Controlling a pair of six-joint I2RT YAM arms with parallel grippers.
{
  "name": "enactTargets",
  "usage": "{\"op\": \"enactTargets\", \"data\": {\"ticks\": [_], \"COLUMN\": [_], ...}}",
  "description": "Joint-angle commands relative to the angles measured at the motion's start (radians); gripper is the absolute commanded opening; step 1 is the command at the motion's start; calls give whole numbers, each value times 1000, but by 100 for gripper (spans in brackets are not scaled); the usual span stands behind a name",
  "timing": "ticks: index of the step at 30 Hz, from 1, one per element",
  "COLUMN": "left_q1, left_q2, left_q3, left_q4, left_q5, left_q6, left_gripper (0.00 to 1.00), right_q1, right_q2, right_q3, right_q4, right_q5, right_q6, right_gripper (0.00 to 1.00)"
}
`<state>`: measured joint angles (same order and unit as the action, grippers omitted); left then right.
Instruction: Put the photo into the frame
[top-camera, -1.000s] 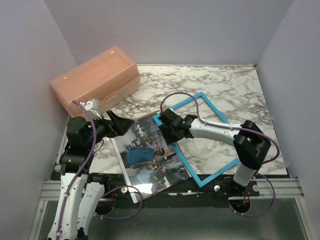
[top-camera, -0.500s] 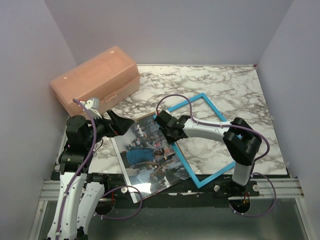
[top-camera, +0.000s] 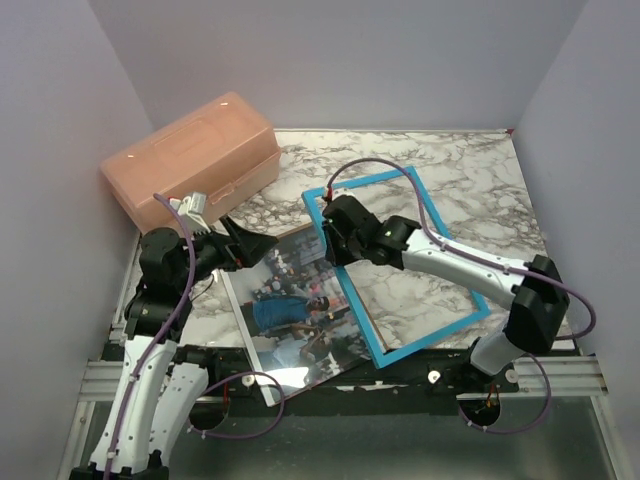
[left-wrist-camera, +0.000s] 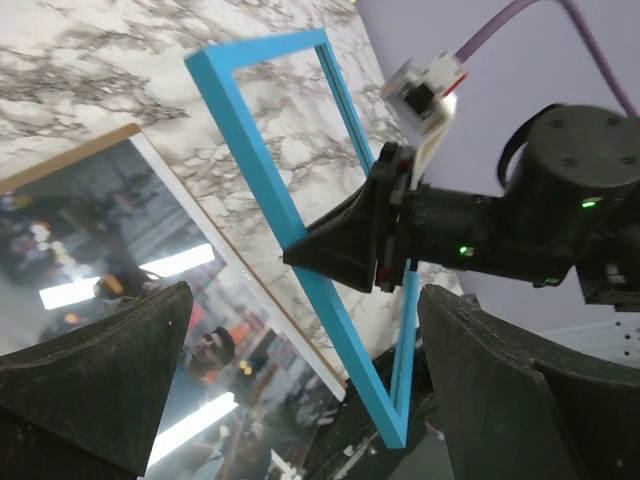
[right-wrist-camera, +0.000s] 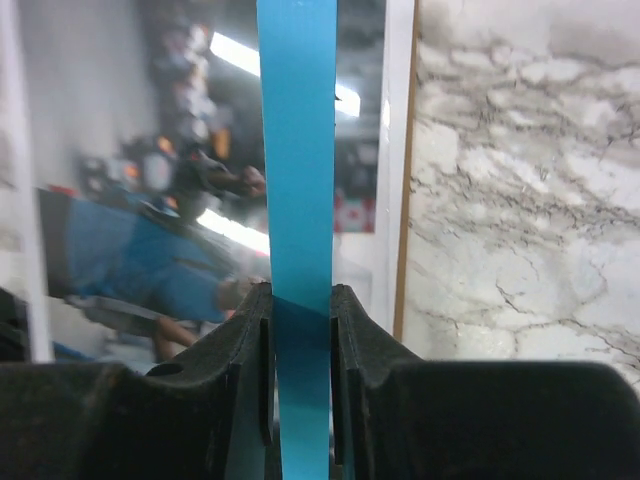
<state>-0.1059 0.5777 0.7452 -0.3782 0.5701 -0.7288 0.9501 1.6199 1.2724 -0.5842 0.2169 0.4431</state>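
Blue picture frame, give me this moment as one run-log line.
right gripper: shut on thin bright-blue picture frame, one rail | frame: rail crossing over large colour street photo | left gripper: open, near photo | photo: not in frame

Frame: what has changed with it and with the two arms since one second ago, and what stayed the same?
The right gripper, shut on the frame, has lifted the frame's left edge off the table, turning the frame a little, and the right arm has stretched out. The left gripper stays open at the photo's far corner. The photo and the orange box have not moved.
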Motion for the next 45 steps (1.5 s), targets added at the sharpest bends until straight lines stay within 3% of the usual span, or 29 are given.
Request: {"op": "enactTargets", "data": {"ticks": [1, 13, 19, 25, 29, 35, 36, 38, 42, 45], "left_q1": [-88, -393, -522, -575, -589, -596, -595, -597, -596, -595], "left_q2": [42, 266, 404, 498, 537, 564, 564, 558, 520, 470], "left_q3": [-48, -51, 22, 64, 84, 107, 109, 115, 97, 82], "left_q4": [179, 501, 534, 552, 548, 547, 544, 543, 559, 540], "left_q5": [37, -3, -34, -40, -36, -27, -28, -34, -61, -115], "left_q6": [-133, -263, -266, -272, -271, -279, -281, -281, -284, -267], "left_gripper": [98, 92, 87, 78, 65, 14, 9, 3, 0, 0], "right_q1": [6, -85, -118, -130, -136, -141, -143, -143, -143, -143], "right_q2": [-107, -223, -243, -247, -264, -291, -291, -293, -307, -327], "right_q3": [94, 182, 192, 218, 228, 247, 250, 257, 257, 253], "right_q4": [3, 20, 62, 84, 91, 87, 80, 69, 67, 58], "right_q5": [11, -117, -135, -164, -159, -132, -127, -123, -125, -107], "right_q6": [60, 169, 223, 242, 252, 244, 241, 233, 214, 209], "right_gripper": [1, 1, 1, 1, 1, 1, 3, 14, 67, 99]}}
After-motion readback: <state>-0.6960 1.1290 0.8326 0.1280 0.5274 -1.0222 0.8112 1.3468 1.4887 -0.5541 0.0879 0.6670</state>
